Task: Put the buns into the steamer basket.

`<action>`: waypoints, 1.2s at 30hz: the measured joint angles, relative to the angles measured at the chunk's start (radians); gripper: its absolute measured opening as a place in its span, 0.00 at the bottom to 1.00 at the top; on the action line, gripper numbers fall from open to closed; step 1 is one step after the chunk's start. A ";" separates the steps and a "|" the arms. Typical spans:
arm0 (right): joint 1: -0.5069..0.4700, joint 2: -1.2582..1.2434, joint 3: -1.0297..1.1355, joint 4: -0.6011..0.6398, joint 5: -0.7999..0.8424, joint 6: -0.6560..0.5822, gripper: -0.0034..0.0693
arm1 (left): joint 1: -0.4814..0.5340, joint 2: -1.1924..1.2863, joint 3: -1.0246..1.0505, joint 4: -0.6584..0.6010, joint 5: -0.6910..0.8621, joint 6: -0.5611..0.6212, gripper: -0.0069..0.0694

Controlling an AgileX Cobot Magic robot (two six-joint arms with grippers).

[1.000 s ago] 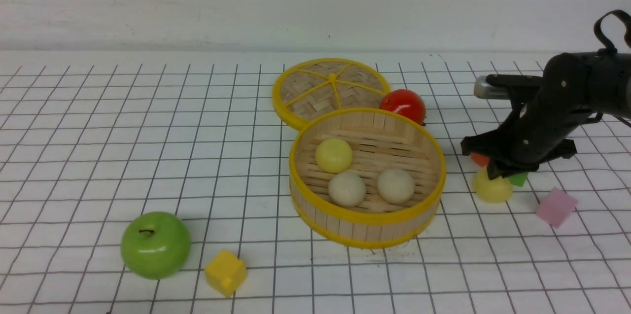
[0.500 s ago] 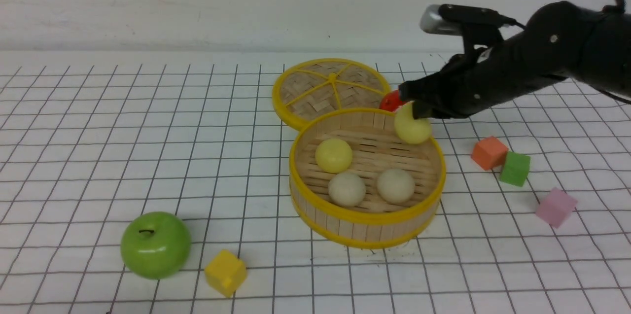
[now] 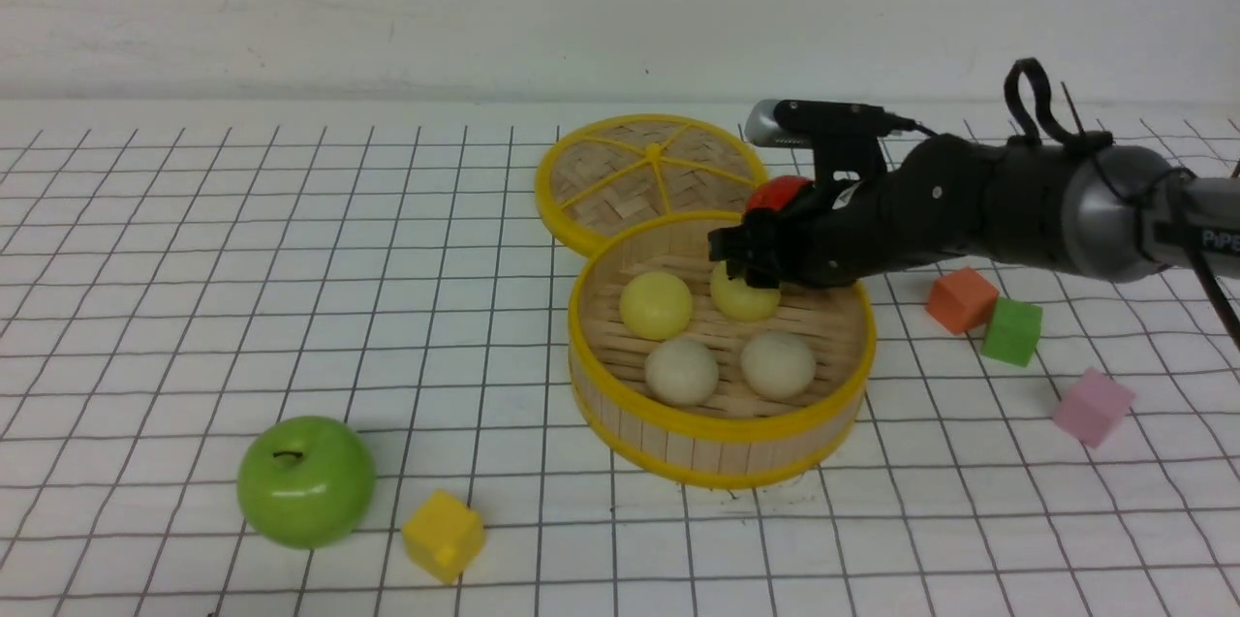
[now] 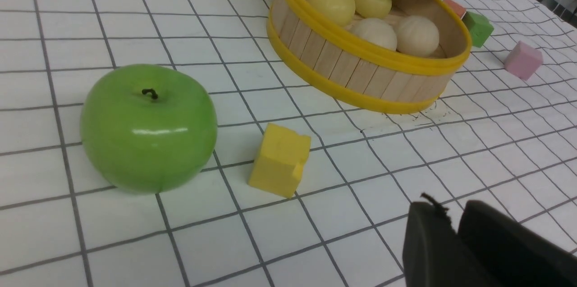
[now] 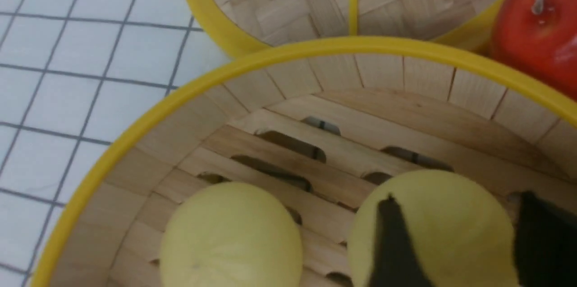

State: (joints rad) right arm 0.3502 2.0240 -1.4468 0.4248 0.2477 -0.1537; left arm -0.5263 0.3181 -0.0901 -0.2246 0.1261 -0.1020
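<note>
On the left of the gridded white table (image 3: 194,259) a green apple (image 3: 306,480) stands, with a yellow cube (image 3: 444,536) just beside it on its right. The left gripper (image 4: 455,233) shows only in its own wrist view, low above the table near the yellow cube; its two dark fingers sit close together with nothing between them. Further right, the woven lid (image 3: 651,176) lies flat behind the steamer basket (image 3: 722,447), touching its far rim. All four buns rest on the basket's slatted floor: a pale yellow bun (image 3: 656,305) at the back left, a second yellow bun (image 3: 744,299) beside it, and two cream buns (image 3: 682,371) (image 3: 778,365) in front. The right gripper (image 3: 741,263) reaches over the far rim, its fingers either side of the second yellow bun; whether they press it or stand just apart cannot be told. A red fruit (image 3: 775,195) peeks out behind the arm. Right of the basket sit an orange cube (image 3: 961,299), a green cube (image 3: 1012,331) touching it, and a pink cube (image 3: 1093,406) apart.
</note>
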 joint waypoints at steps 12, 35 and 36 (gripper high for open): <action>-0.002 -0.612 0.225 -0.182 0.447 0.123 0.33 | 0.000 0.000 0.000 0.000 0.000 0.000 0.23; -0.060 -1.575 0.808 -0.338 0.523 0.142 0.02 | 0.000 0.000 0.000 0.000 0.000 0.000 0.26; -0.123 -1.639 0.899 -0.349 0.442 0.137 0.02 | 0.000 0.000 0.000 0.000 0.000 0.000 0.26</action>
State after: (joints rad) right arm 0.2273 0.3850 -0.5482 0.0760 0.6893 -0.0166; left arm -0.5263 0.3181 -0.0901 -0.2246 0.1261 -0.1020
